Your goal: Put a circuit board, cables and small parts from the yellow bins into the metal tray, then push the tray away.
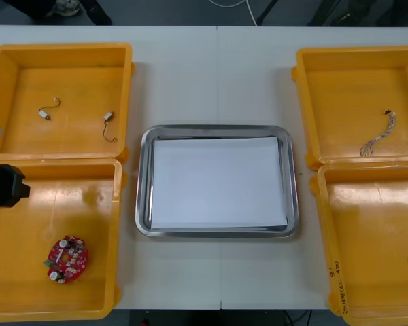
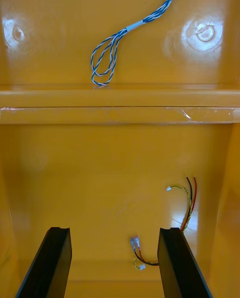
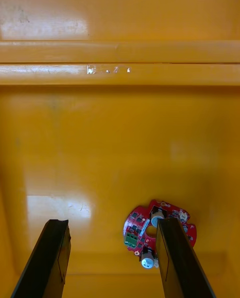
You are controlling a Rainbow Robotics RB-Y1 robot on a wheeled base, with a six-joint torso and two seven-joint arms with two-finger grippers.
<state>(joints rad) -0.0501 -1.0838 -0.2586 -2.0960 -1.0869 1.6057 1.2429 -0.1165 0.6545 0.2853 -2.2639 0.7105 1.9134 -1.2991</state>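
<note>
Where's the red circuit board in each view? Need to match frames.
Front view: red circuit board on the floor of the near left yellow bin.
Left wrist view: same board between the left gripper's open fingers, partly behind one.
Right wrist view: twisted blue and white cable and red and yellow cable instead.
Shared landmark: the doubled rim between the two left bins.

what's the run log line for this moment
left gripper: open by circuit board | right gripper: open over red and yellow cable | metal tray: white inside, unloaded
</note>
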